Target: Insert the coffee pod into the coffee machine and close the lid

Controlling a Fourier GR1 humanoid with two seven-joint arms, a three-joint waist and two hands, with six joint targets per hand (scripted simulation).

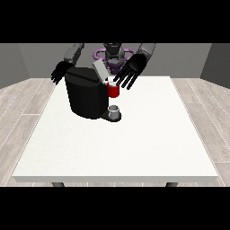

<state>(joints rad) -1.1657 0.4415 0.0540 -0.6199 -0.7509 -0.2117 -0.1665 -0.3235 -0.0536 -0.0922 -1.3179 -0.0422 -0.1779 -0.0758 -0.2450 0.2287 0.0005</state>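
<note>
A black coffee machine stands on the white table at the back left of centre. Its grey lid is tilted up and open. The machine's red front part shows a small white thing at its top, likely the coffee pod. A grey cup sits on the machine's base below. The hand at the view's right hovers just above and right of the red part, fingers spread and straight. Behind the machine's left top corner, the hand at the view's left is open, holding nothing.
The table's front edge lies near the camera, with wooden floor around it. The robot's torso stands behind the table's far edge.
</note>
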